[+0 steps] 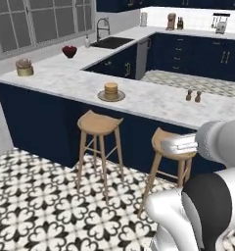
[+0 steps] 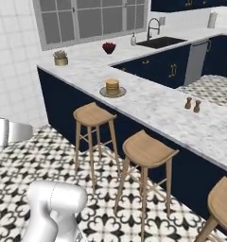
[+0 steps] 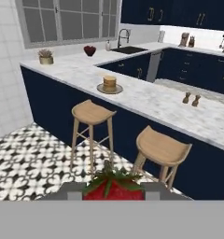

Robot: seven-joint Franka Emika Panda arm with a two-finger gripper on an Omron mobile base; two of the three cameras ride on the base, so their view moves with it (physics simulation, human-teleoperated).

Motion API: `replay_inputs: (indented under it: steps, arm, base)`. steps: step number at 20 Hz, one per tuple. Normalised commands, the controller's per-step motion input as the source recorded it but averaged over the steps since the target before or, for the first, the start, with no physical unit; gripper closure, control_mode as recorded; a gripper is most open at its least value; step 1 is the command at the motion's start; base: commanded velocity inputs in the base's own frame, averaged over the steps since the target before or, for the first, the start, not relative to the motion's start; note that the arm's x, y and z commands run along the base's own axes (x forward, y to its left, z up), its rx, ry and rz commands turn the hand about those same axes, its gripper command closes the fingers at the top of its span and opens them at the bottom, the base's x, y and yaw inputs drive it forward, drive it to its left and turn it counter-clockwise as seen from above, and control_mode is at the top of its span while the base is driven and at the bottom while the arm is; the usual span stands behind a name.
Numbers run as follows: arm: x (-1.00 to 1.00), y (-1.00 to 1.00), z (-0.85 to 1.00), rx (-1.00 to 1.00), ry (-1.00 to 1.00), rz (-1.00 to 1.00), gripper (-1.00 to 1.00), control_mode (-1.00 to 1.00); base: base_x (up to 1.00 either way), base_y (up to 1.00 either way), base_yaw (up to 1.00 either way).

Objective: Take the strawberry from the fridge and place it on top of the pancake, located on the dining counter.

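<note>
You had the strawberry between the jaws, closed on it; in the hand view it sat at the bottom, red with its green leaves up. The pancake stood on its plate on the bench, far ahead of the hand and a little to the left, behind the left stool. The fruit was well apart from the pancake and still over the tiled floor.

What could go wrong, in my judgement: the fruit is tiny and round, so a weak or off-centre grip could let it slip during the long reach. The two stools stood between you and the bench, and a low approach could hit a seat. The pancake stack is narrow, so a release from too high or to one side could make the strawberry roll off onto the plate or the bench.

I could read no brand, label or writing anywhere.
</note>
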Motion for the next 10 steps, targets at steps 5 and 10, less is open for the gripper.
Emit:
replay_inputs:
  steps: [5,10]
  arm:
    - [0.0,0.0,0.0,0.0,0.0,0.0,1.0,1.0]
    - [0.0,0.0,0.0,0.0,0.0,0.0,1.0,1.0]
  base:
    - [0.47,0.7,-0.43]
    - [0.07,0.67,-0.59]
